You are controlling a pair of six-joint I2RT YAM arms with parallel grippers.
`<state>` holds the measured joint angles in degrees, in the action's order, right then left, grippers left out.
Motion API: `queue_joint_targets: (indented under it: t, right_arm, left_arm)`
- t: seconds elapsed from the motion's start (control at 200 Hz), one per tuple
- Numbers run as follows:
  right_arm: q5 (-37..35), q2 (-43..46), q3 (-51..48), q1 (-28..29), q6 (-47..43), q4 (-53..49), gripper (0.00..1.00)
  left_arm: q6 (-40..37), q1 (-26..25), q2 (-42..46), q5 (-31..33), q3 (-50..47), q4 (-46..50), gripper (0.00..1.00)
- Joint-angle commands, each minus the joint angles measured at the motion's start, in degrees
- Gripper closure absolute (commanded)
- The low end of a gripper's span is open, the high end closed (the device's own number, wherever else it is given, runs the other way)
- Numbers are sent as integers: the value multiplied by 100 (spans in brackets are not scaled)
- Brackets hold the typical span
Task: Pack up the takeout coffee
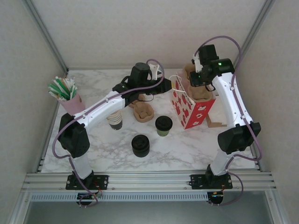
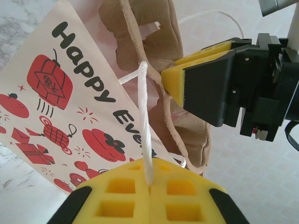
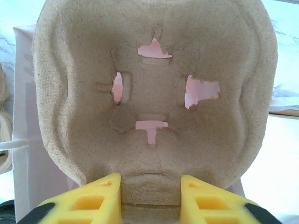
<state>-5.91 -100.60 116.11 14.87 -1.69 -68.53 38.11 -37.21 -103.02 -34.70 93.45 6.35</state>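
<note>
1. The takeout coffee [image 1: 163, 125] is seen standing upright on the marble bench [image 1: 187, 149], near the middle, just left of the gift bag [image 1: 194, 109] and held by neither pincer.
2. The left pincer [image 2: 149, 182] is closed on the white string handle [image 2: 144, 116] of the bag; the string is pinched between the yellow pads and drawn taut.
3. The right pincer [image 3: 150, 186] is part open at the rim of a brown pulp cup carrier [image 3: 154, 93], with one pad on each side of the edge.
4. That carrier lies face up in the open mouth of the bag, partly inside it; the bag's pink lining is seen through the slits in the carrier.
5. The bag stands upright on the right side of the bench, its red-printed face turned to the near left.
6. A second carrier [image 1: 143, 112] lies flat on the bench, to the far left of the coffee.
7. A black stack of lids [image 1: 140, 145] stands to the near left of the coffee.
8. A stack of cups [image 1: 115, 120] is partly covered by the left arm, and a pink cup [image 1: 71, 103] of straws stands at the far left.
</note>
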Motion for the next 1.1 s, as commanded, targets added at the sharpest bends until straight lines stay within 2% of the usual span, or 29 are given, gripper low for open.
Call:
queue_joint_targets:
  t: [0.0,0.661,0.941,1.091]
  right_arm:
    - [-33,-178,303,-37,98,-165,70]
    - [255,-579,1075,-32,222,-197,71]
    - [360,-635,1013,-31,186,-163,71]
    - [413,-363,536,-20,187,-66,71]
  left_arm:
    - [-119,68,238,68,70,42,100]
    - [-155,74,183,-11,68,60,100]
    - [-163,74,195,16,53,78,100]
    - [-163,84,199,33,53,78,100]
